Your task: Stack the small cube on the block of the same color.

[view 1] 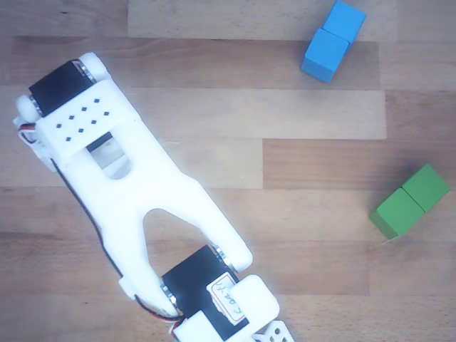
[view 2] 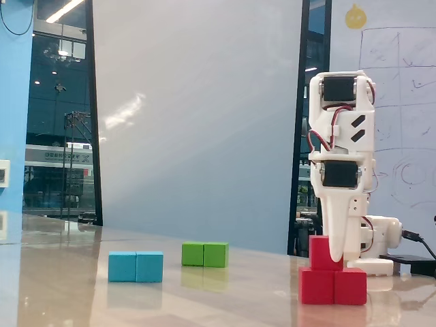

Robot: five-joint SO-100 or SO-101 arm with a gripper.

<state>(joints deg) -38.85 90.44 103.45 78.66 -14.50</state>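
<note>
In the fixed view the red block lies on the table at the right. The small red cube sits flat on top of its left half. My gripper points straight down, and one white finger overlaps the cube's right side. The other finger is hidden behind, so the gap between the jaws does not show. In the other view, looking down, my white arm and the blue and green blocks show. There the gripper, the red cube and the red block are out of view below the bottom edge.
A blue two-cube block lies at the left and a green one behind the middle. From above the blue block is at the top right and the green block at the right. The arm's base stands behind the red block.
</note>
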